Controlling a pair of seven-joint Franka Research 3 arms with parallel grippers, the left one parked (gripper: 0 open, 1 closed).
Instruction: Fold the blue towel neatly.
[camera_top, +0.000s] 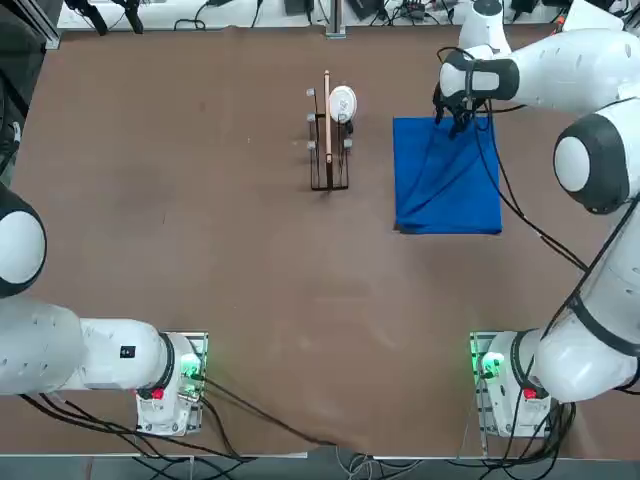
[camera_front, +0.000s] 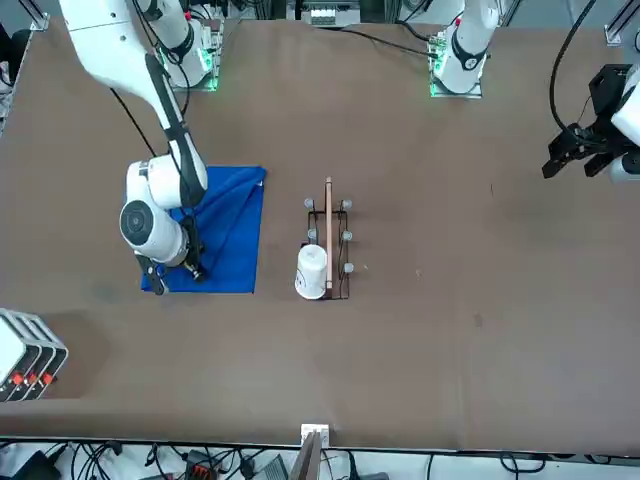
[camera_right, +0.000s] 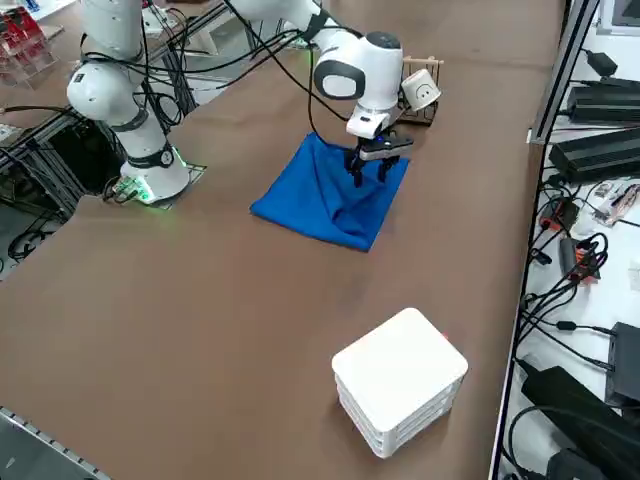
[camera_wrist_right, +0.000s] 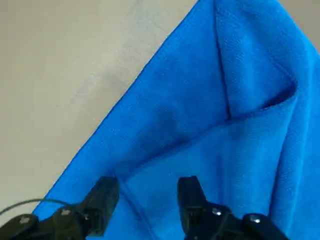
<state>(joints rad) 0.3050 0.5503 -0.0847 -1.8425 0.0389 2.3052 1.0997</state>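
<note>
The counter is a broad, matte brown sheet, bare over most of its width. Along its far edge in the top view runs a tangle of black cables and equipment; at the near edge the arm bases show green lights, with more cables trailing off below. In the right side view, black boxes and loose wires lie on a white surface beyond the counter's edge. No readable writing or brand mark shows anywhere.

The blue towel lies toward the far right part of the counter, folded over on itself into a rough rectangle, with a raised crease running across its upper layer. The right gripper hangs over the towel's far edge, pointing down. Its fingers stand moderately apart with blue cloth lying between them; whether they touch or pinch the cloth cannot be told.

Just beside the towel, toward the counter's middle, a small black wire rack stands with a white cup at its far end. A white ribbed box sits near the counter's right edge, well apart from the towel.
</note>
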